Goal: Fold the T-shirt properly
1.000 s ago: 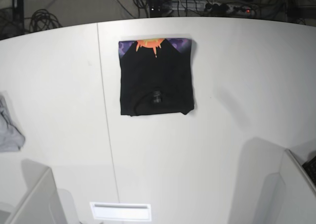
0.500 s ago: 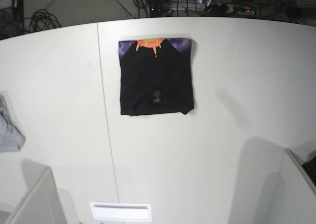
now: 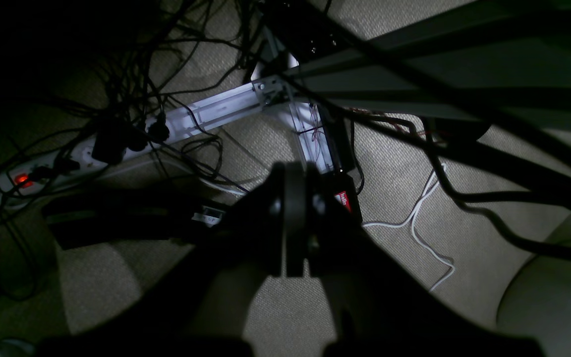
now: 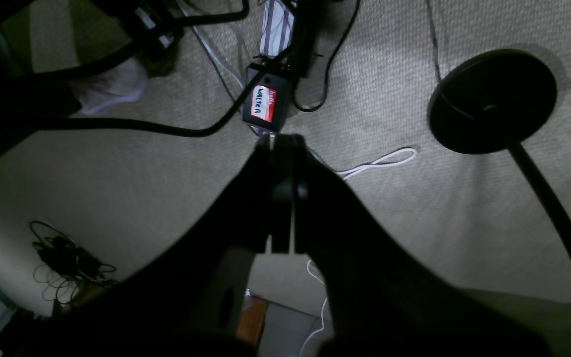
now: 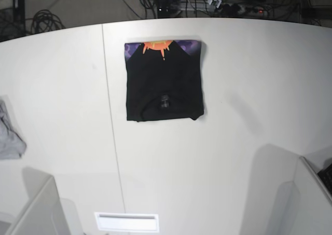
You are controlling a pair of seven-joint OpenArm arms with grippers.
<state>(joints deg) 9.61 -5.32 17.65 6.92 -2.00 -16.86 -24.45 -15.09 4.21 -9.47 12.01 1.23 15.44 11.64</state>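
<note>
White desk (image 5: pixel 233 157): we see the T-shirt (image 5: pixel 164 82) folded square, open room around; left fingers (image 3: pixel 295 223) and right fingers (image 4: pixel 281 198) pressed together, empty.

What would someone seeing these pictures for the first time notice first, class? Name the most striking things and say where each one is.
The eye goes first to the black T-shirt, folded into a neat rectangle on the far middle of the white table, with an orange and purple print along its far edge. A small grey cloth lies at the table's left edge. Both wrist views show only carpet and tangled cables, with the left gripper and right gripper shut and holding nothing.
</note>
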